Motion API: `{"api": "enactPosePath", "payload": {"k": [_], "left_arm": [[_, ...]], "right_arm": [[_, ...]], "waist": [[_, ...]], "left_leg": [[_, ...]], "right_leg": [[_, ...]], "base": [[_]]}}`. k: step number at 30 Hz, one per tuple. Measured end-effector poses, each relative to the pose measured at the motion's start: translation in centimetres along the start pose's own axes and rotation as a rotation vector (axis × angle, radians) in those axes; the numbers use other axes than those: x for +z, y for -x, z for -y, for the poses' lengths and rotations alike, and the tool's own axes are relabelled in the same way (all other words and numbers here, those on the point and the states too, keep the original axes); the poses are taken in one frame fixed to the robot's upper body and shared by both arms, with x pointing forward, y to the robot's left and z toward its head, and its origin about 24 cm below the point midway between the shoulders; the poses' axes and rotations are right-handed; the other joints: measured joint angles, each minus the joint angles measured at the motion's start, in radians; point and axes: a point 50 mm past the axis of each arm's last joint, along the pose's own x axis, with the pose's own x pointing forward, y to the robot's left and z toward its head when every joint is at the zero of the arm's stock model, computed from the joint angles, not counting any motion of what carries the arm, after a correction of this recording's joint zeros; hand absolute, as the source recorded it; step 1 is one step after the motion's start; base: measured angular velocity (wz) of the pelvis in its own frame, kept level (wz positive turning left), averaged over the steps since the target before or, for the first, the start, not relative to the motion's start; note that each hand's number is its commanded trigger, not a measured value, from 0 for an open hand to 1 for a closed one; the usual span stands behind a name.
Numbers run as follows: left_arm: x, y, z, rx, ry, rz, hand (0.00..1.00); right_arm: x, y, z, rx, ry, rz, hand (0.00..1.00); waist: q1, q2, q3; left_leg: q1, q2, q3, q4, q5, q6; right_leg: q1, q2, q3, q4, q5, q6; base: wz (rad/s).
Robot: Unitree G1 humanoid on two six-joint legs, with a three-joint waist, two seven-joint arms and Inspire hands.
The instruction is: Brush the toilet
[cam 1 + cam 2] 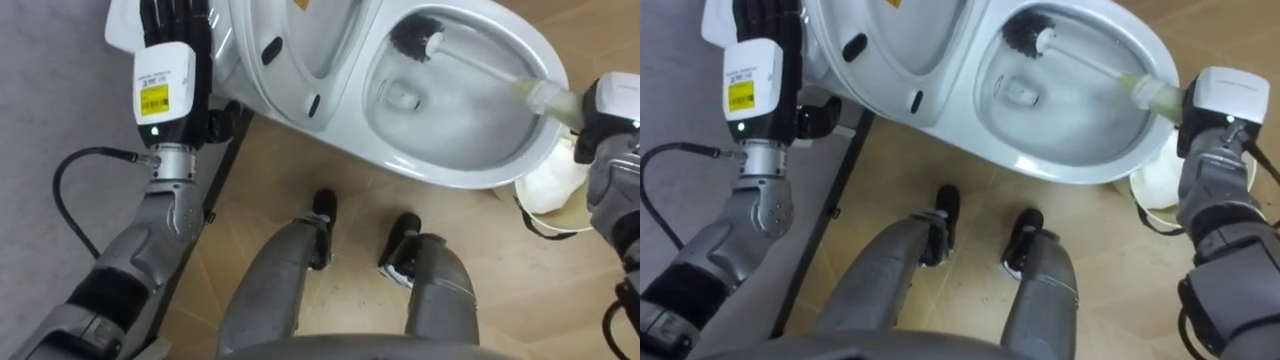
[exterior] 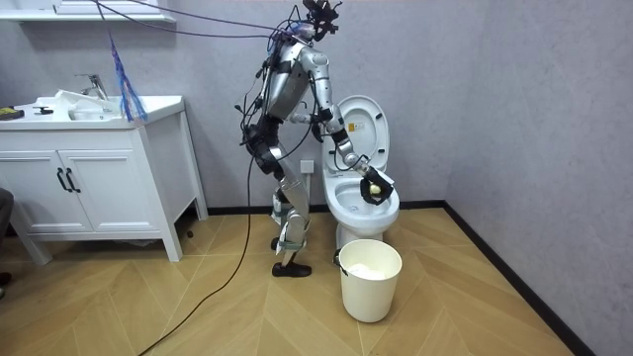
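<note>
Black-bristled toilet brush (image 1: 487, 68) reaches into the toilet bowl (image 1: 432, 172), its handle apparently clamped in the mostly hidden fingers of the right hand (image 1: 610, 105); left hand (image 1: 175, 35) fingers straight.

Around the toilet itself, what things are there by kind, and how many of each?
White ceramic toilet: 1
Black-bristled toilet brush: 1
White plastic bucket: 1
Total: 3

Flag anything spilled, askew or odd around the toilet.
Nothing stands out. The toilet brush has its head inside the bowl, its handle gripped by the right robot hand. The left robot hand is by the raised lid. The white bucket stands upright beside the toilet.
</note>
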Motion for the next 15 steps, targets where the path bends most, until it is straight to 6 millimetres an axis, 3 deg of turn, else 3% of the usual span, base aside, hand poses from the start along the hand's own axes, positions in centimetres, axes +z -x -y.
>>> {"api": "enactPosePath", "payload": {"k": [4, 6, 10, 15], "left_arm": [[0.0, 0.0, 0.1, -0.020, -0.014, 0.008, 0.00], [0.0, 0.0, 0.6, -0.050, -0.025, 0.012, 0.00], [0.1, 0.4, 1.7, -0.115, -0.035, 0.000, 0.00], [-0.1, 0.8, 1.9, -0.135, -0.034, -0.010, 0.00]], "right_arm": [[0.3, 0.0, 0.0, -0.009, 0.085, 0.031, 1.00], [0.7, 0.2, -0.3, -0.003, 0.183, 0.080, 1.00], [0.3, 1.4, -2.1, 0.062, 0.283, 0.100, 1.00], [0.2, 2.7, -4.2, 0.187, 0.406, 0.125, 1.00]], "waist": [[0.008, 0.012, -0.0038], [0.022, 0.027, -0.0054], [0.028, 0.068, -0.0209], [0.041, 0.096, -0.0310]], "left_leg": [[-0.001, -0.002, -0.005, 0.003, 0.000, 0.000], [0.006, -0.002, -0.010, 0.016, 0.000, 0.000], [0.038, 0.003, -0.015, 0.008, -0.002, 0.000], [0.048, 0.019, -0.014, -0.017, -0.008, -0.001]], "right_leg": [[0.003, -0.001, -0.006, -0.001, 0.002, 0.000], [0.019, 0.003, -0.007, -0.006, 0.002, 0.001], [0.073, 0.014, -0.031, -0.042, 0.004, 0.002], [0.085, 0.033, -0.036, -0.073, 0.017, -0.003]], "base": [[0.03], [0.00], [0.05], [-0.04]]}}
